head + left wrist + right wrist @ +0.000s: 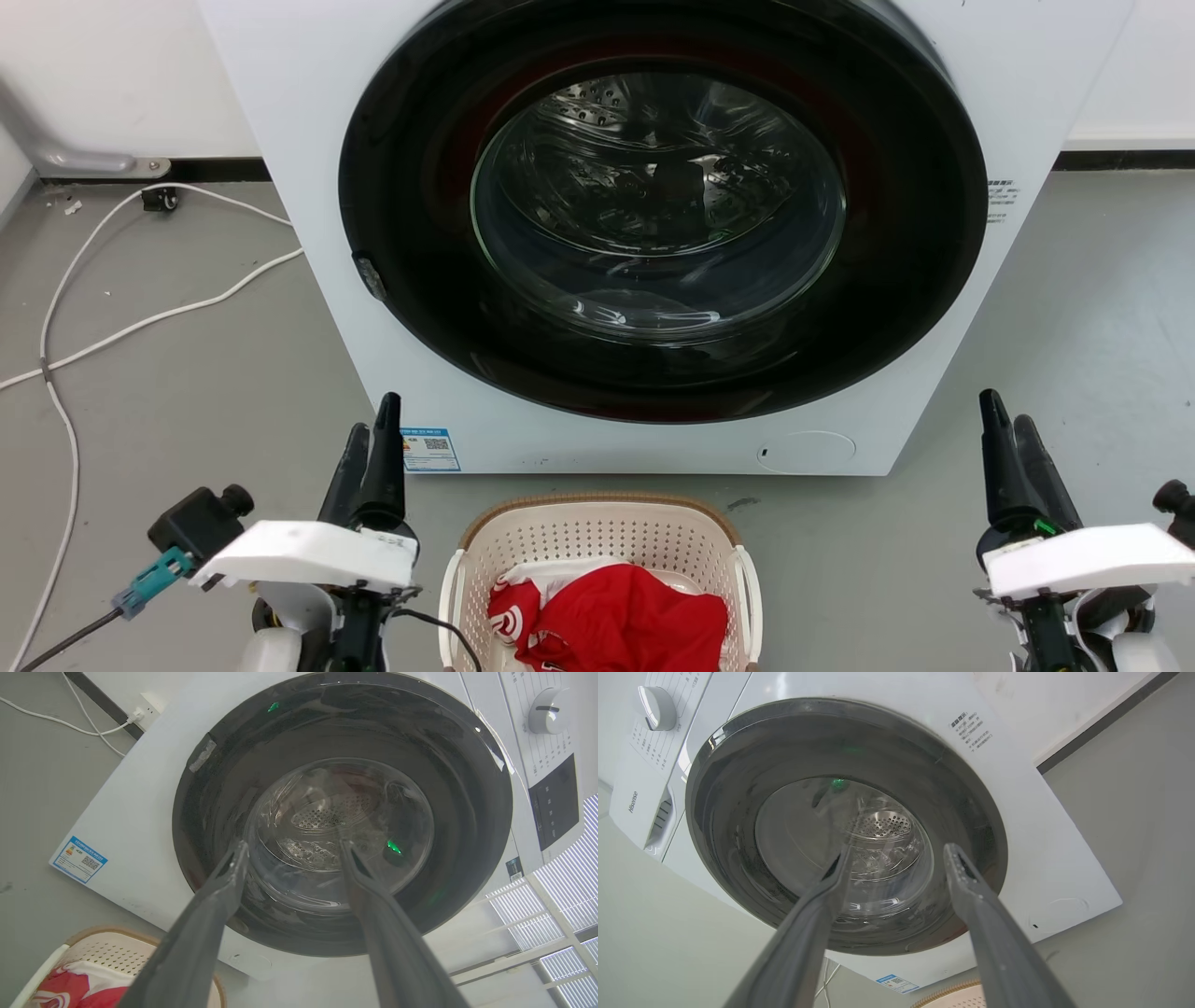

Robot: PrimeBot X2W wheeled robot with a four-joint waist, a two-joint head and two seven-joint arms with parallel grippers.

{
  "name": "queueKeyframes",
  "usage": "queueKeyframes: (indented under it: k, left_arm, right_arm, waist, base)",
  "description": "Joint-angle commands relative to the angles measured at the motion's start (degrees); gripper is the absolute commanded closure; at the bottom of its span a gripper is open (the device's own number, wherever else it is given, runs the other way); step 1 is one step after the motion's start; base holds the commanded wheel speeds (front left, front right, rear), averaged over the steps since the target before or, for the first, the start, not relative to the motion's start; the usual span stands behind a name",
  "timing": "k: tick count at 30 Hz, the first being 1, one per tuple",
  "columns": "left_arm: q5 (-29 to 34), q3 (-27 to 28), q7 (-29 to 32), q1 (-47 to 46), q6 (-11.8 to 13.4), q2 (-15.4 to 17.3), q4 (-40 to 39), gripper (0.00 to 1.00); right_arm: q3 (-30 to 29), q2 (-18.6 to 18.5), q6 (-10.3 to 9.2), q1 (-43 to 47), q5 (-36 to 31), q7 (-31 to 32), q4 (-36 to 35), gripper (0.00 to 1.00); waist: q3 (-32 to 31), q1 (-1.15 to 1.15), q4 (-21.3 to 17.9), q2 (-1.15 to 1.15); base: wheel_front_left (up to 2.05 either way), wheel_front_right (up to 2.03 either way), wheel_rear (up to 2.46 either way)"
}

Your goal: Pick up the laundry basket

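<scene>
Head cam: laundry basket (597, 537) sat on the floor (187, 420) at 6 o'clock, just in front of the washing machine (308, 187), with a strip of floor between them. A red garment (625, 621) lay bunched inside the basket over something white. The basket's white handles were on its 9 and 3 o'clock sides and nothing gripped them. Left end effector (373, 420) was at 8 o'clock, beside the basket and clear of it, fingers pointing up toward the machine's front. Right end effector (1006, 411) was at 4 o'clock, farther out from the basket, also clear. Left wrist cam: left end effector (293, 845) was parted with a clear gap between the fingers, holding nothing, aimed at the round glass door (341, 835); the basket (107, 952) showed at 7 o'clock. Right wrist cam: right end effector (899, 849) was likewise parted and empty, aimed at the same door, with a sliver of the basket's brown rim (952, 994) at 6 o'clock. The door looked closed, drum visible through the glass. A blue label (430, 450) was at the machine's lower corner just right of the left fingers. A white cable (140, 322) ran across the floor at 9 o'clock.
</scene>
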Motion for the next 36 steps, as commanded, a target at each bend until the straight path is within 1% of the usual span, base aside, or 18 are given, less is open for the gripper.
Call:
queueKeyframes:
  k: [1, 15, 36]
  left_arm:
    - [2.98, -0.73, -0.73, -1.65, 0.36, 0.13, -0.71, 0.00]
    - [16.38, -3.67, -3.06, -2.44, 2.55, 0.04, 0.39, 0.00]
    - [31.19, -5.57, -5.95, -3.17, 4.19, -0.07, 1.99, 0.00]
  right_arm:
    - [0.30, -0.01, 0.07, -0.39, -3.73, -0.74, -1.16, 0.00]
    - [0.99, 0.09, 0.08, -0.01, -19.66, -3.16, -1.79, 0.00]
    - [1.22, 0.18, 0.11, 0.31, -34.80, -6.17, -0.47, 0.00]
  waist:
    - [-0.02, 0.00, 0.00, 0.00]
    - [0.02, 0.00, 0.15, 0.00]
    - [-0.04, 0.00, 0.44, 0.00]
  base:
    - [0.00, 0.00, 0.00]
    - [0.00, 0.00, 0.00]
    - [0.00, 0.00, 0.00]
